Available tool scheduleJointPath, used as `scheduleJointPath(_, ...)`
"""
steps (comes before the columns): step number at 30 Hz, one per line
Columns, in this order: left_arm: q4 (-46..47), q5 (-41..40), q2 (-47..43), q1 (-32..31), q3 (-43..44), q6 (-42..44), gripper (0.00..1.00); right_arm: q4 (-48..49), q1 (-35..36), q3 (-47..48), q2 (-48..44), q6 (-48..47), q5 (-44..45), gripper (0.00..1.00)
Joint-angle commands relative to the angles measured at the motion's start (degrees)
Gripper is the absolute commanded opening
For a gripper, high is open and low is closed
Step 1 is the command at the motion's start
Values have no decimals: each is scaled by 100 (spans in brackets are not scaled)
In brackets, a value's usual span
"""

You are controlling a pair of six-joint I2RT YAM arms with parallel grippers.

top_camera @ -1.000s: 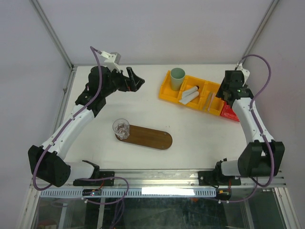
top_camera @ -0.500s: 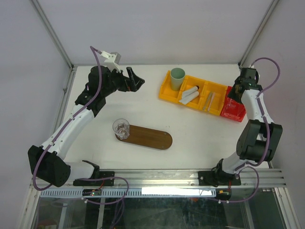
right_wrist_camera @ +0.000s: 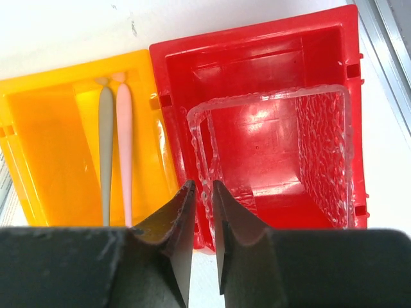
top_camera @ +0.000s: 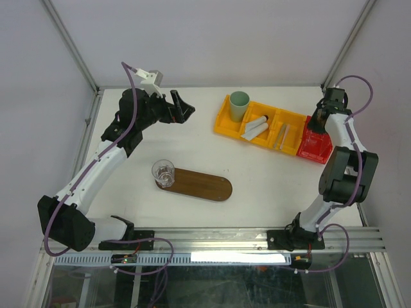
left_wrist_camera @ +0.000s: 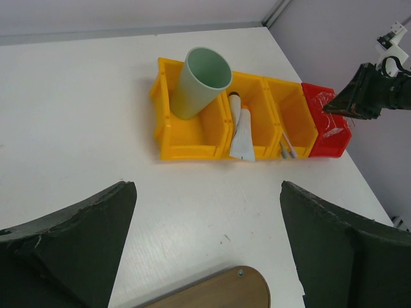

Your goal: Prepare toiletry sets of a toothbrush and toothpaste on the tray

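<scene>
I find two white tapered tubes (top_camera: 255, 127) lying flat in the middle compartment of the yellow bin (top_camera: 223, 124). They lie side by side at a slant, and one shows an orange cap end. In the bin's right-end compartment lie two thin brushes, one pale grey (right_wrist_camera: 105, 154) and one pink (right_wrist_camera: 124, 154), parallel, close together and lengthwise. The tray (top_camera: 199, 185), a dark brown wooden oval, lies flat on the tabletop (top_camera: 270, 173) in front of the bin, well apart from it.

Glass (top_camera: 163, 172) stands on tray's (top_camera: 204, 187) left end, mid-table. Behind and right, compartmented bin (top_camera: 223, 124): cup (top_camera: 239, 104) in left compartment, tubes (top_camera: 257, 126) in middle, two brushes (right_wrist_camera: 106, 154) side by side in right. Smaller bin (top_camera: 316, 151) touches its right end, container (right_wrist_camera: 324, 122) inside.
</scene>
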Motion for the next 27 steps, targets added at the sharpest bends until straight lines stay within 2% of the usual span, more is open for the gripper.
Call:
scheduleJointPath(1, 155, 96, -13, -4, 283, -91, 99, 202, -72, 320, 63, -130, 26, 18)
scheduleJointPath(4, 151, 96, 5, 0, 284, -92, 99, 210, -86, 299, 109, -130, 58, 14)
scheduleJointPath(9, 145, 105, 23, -5, 281, -98, 99, 229, -82, 284, 228, -131, 56, 16)
scheduleJointPath(17, 155, 139, 34, -5, 281, -125, 99, 135, -87, 362, 207, -120, 34, 14)
scheduleJointPath(24, 158, 204, 44, -8, 288, -181, 99, -115, -85, 505, -297, -120, 110, 0)
scheduleJointPath(27, 158, 220, 73, 0, 287, -192, 99, -143, -82, 476, -594, -120, 176, 0)
